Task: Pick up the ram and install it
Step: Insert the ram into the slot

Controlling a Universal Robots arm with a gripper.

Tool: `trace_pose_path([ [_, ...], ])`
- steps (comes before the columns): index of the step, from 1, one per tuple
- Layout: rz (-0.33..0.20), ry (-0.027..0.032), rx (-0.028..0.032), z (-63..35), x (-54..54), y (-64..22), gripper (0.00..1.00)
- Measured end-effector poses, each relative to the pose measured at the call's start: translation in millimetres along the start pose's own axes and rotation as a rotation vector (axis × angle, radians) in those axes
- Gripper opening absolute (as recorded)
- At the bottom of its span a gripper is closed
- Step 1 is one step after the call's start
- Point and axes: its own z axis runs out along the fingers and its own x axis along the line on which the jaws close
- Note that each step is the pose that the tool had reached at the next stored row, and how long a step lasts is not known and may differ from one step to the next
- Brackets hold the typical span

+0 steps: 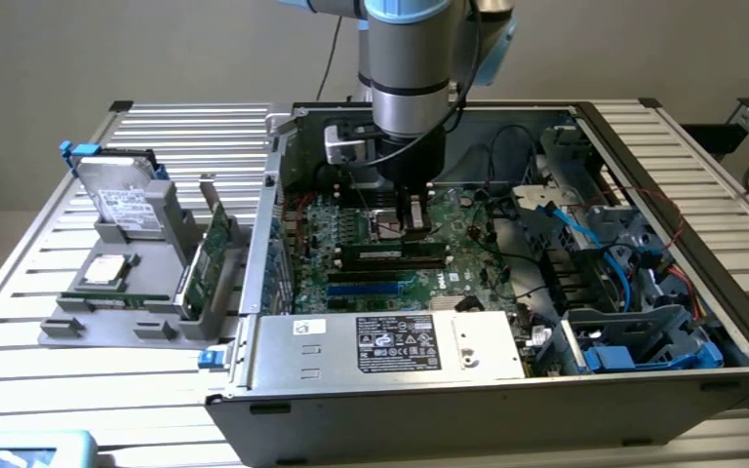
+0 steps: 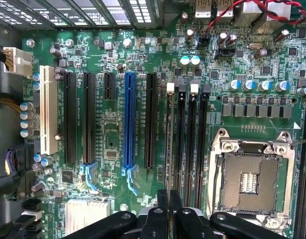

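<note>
An open computer case [image 1: 479,409] lies on a slatted metal bench [image 1: 17,292], its motherboard [image 1: 348,239] facing up. The arm [image 1: 408,68] reaches straight down into the case, and the pincer [image 1: 413,232] hangs over the middle of the board, just in front of the processor socket [image 1: 394,226]. The ram [image 1: 394,258] stands on its long edge in a memory slot, directly below the pincer and between the socket and the blue slots [image 1: 372,285]. In the wrist view the ram [image 2: 172,144] shows edge-on as a thin green line beside the other black memory slots [image 2: 193,144]. On its other side are a long black slot [image 2: 150,119] and then the blue slot [image 2: 129,119], with the open processor socket [image 2: 252,174] beyond the memory slots. The pincer [image 2: 169,196] has its two fingers [image 2: 163,204] pressed together, with only a hairline slit between them, in line with the ram's edge. I cannot tell whether the tips touch the ram. A boxed power supply with a printed label [image 1: 394,343] sits at the near side of the case. On the bench at the exterior view's left, well apart from the pincer, a grey holder [image 1: 101,327] carries a hard drive [image 1: 121,195] standing upright and a broad green card [image 1: 212,258] on edge.
</note>
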Motion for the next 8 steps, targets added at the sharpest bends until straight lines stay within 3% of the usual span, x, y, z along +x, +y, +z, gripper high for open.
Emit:
trace_pose_path([
  [8,0.000,0.0003,-0.0001,1.0,-0.1,0.1,0.13],
])
